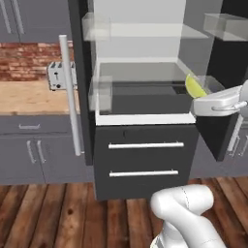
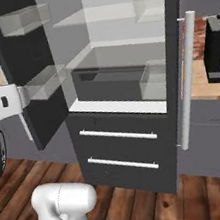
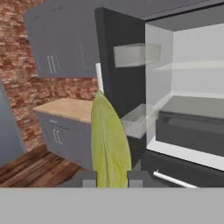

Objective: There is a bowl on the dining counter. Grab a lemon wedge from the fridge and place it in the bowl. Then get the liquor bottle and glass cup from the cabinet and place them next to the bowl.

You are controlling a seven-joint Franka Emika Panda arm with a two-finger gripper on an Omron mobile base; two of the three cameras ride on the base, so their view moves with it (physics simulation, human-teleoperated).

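Between the two dark fingertips of the tool, a yellow-green lemon wedge is clamped; the jaws stand narrowly apart, closed on its lower end, and the wedge rises upright from them. Seen from the left base view, the wedge sits at the end of the white hand, just outside the right edge of the open fridge. Both fridge doors stand open, showing clear shelves and door bins. Below the compartment are two dark drawers with silver bar handles. Left of the fridge, a toaster stands on the wooden countertop against a brick wall.
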